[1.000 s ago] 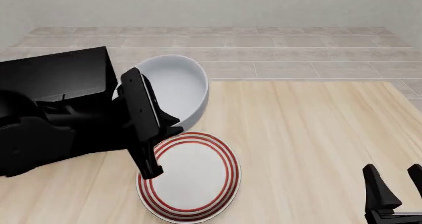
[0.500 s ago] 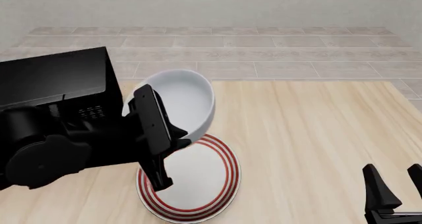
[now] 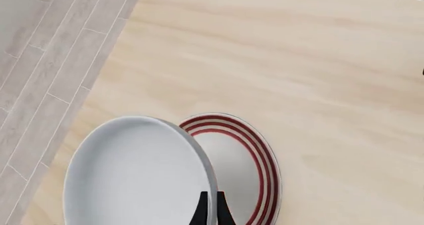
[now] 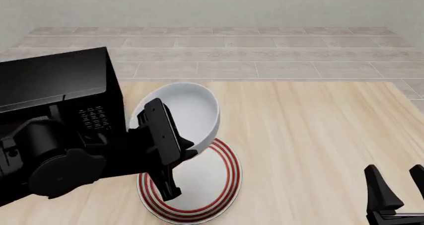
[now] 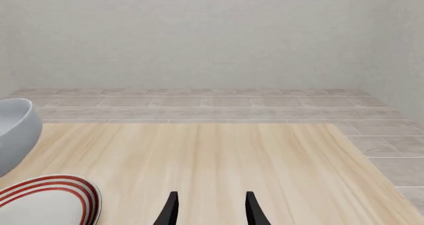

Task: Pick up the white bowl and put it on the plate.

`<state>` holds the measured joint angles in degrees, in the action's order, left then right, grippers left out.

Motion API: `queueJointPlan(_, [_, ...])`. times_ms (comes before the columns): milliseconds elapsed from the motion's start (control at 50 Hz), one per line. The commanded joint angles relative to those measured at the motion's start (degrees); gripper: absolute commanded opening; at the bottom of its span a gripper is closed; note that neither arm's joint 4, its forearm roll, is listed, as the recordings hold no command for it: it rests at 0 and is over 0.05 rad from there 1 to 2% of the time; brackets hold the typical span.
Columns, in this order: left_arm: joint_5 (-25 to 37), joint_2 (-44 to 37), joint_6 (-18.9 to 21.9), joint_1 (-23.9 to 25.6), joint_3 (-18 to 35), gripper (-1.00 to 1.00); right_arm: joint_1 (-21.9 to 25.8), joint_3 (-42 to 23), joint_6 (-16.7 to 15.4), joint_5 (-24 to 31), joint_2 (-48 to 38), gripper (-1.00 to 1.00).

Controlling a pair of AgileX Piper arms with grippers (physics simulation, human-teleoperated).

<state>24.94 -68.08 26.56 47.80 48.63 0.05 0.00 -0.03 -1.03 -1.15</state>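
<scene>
Grey tiled floor and plain wall behind a light wood counter (image 4: 318, 135). Black microwave (image 4: 59, 91) sits at counter's left edge, toward the far side. Left arm (image 4: 59, 165) comes in low from the left, in front of the microwave. Plate (image 4: 212, 178), red rings, lies flat near the counter's near edge, left of centre. Bowl (image 4: 188, 111) is held tilted, open side toward the camera, off the counter, overlapping the plate's far-left rim in front view; can't tell if its lower edge touches the plate. Left end effector (image 3: 211, 212) is pinched on the bowl's rim, fingers nearly together with the wall between them. Wrist view shows bowl (image 3: 132, 175) covering part of plate (image 3: 245, 170). Right end effector (image 5: 210, 209) sits near the counter's near-right corner, fingers parted, holding nothing, well apart from plate and bowl. In its view, bowl (image 5: 17, 133) hangs above plate (image 5: 49, 200).
</scene>
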Motion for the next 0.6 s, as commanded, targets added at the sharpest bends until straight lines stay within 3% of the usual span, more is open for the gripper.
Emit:
queueJointPlan(20, [-1.83, -0.29, -0.66, -0.16, -1.47, -1.00, -0.02, -0.02, 0.00, 0.32, 0.30, 1.00])
queueJointPlan(600, [-5.90, -2.04, -2.75, 1.08, -4.94, -1.00, -0.03, -0.02, -0.01, 0.32, 0.29, 1.00])
